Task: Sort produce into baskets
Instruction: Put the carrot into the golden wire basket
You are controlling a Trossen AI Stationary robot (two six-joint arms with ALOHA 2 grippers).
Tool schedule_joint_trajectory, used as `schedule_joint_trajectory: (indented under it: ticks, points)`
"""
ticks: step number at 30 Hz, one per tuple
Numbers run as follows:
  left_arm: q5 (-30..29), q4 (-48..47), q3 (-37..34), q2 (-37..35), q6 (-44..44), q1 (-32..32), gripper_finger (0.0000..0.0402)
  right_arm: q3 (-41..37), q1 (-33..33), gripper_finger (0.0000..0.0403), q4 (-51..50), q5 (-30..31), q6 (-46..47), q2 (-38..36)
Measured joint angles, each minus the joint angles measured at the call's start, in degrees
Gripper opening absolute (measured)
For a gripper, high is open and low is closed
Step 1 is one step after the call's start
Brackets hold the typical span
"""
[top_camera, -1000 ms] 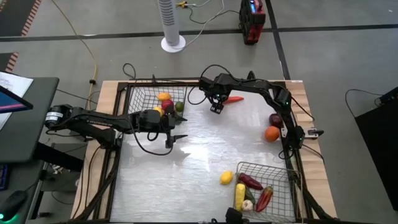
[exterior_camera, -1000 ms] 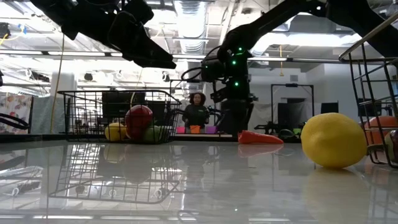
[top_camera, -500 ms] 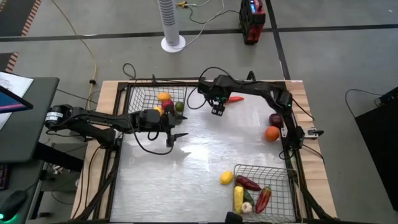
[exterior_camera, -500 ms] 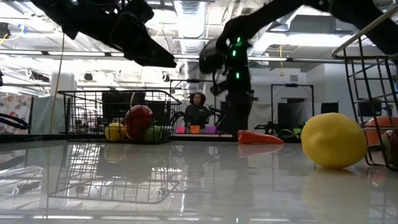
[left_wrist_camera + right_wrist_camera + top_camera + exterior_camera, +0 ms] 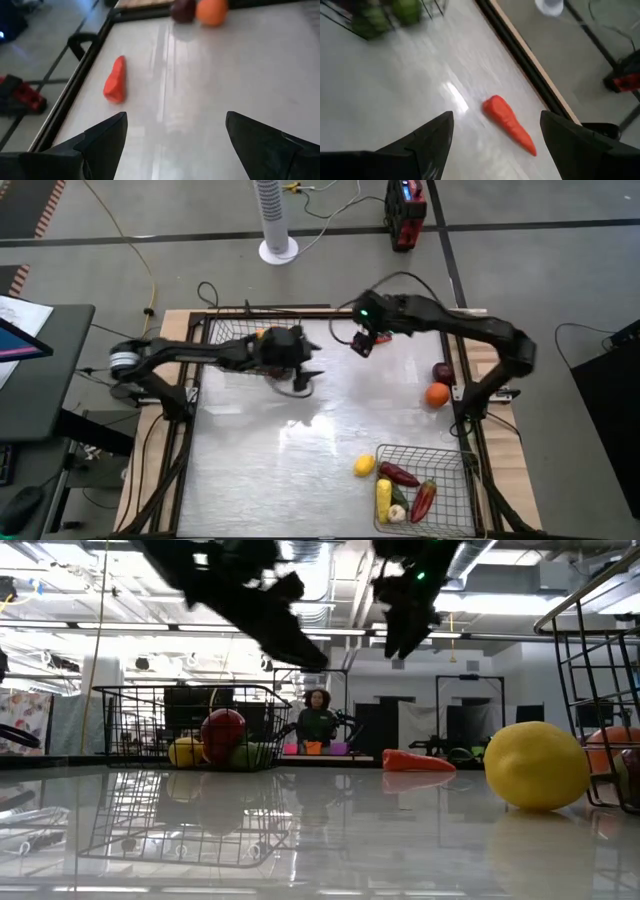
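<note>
The right arm has risen and both arms have swung toward the far edge since a second ago. Left claw (image 5: 310, 373) and right claw (image 5: 361, 343) hang spread and empty above the bench (image 5: 330, 420). An orange carrot (image 5: 509, 124) lies near the far rim, tapered and slightly ridged. One basket (image 5: 190, 725) holds round fruit, perhaps an apple. Behind, a person (image 5: 316, 720) sits in the bright room.
</note>
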Motion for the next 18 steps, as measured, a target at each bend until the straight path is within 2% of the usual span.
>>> schedule_joint_trajectory:
  ticks: [9,14,18]
  points:
    - [0.6,-8.1,22.9,19.6,4.9,3.9,0.0327,-16.8,5.6,0.0324,12.8,2.0,4.2,-16.9]
    - [3.7,-10.6,32.1,28.2,6.4,6.0,0.0327,-22.7,7.8,0.0324,18.8,2.8,4.7,-22.2]
    - [5.4,-11.2,37.7,33.6,5.8,7.3,0.0327,-24.8,8.9,0.0324,19.8,5.0,4.0,-24.3]
